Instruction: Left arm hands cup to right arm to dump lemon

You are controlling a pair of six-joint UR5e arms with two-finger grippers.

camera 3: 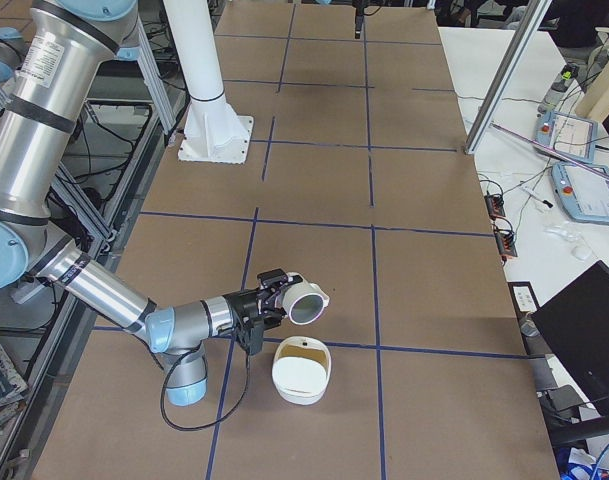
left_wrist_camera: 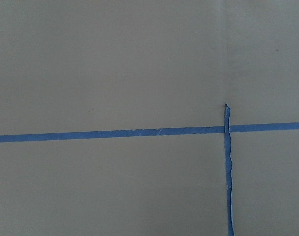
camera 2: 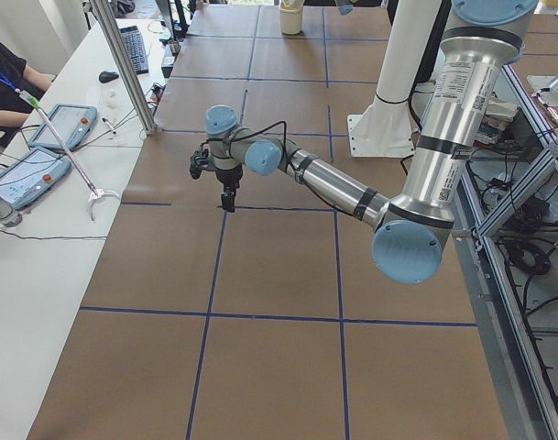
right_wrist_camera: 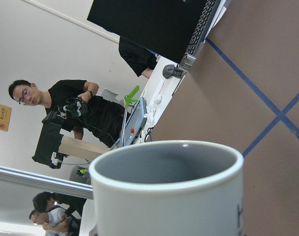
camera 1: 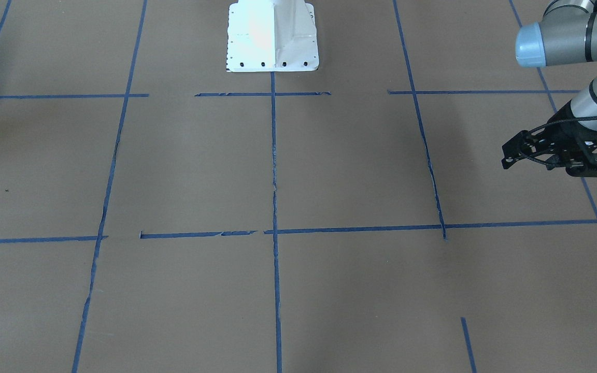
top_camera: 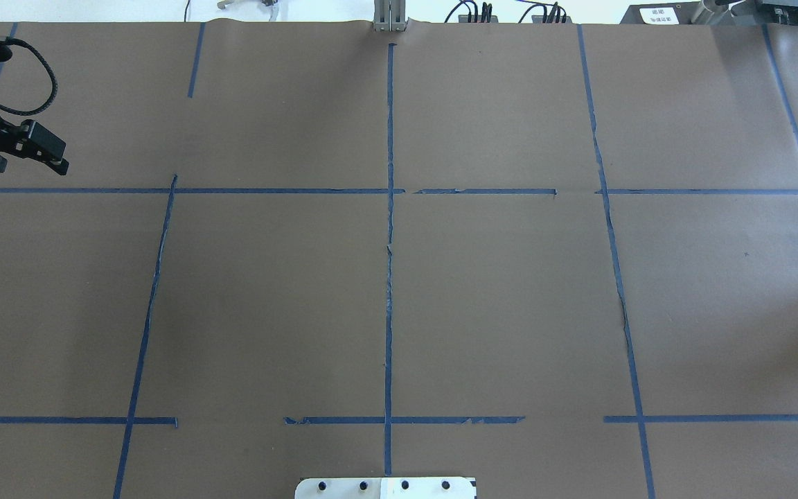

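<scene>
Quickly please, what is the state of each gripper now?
Left gripper: open, holding nothing.
Right gripper: closed on the cup, which is held, tilted on its side.

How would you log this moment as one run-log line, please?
left end effector: open, empty | cup: tipped sideways at right end effector, by white bowl | lemon: not visible

The left arm (camera 1: 568,41) showed at the right edge, its black claw (camera 1: 511,155) hanging over the brown counter (camera 1: 350,171), which was gridded with blue tape (camera 1: 273,155). A white base (camera 1: 272,36) stood at top centre.
</scene>
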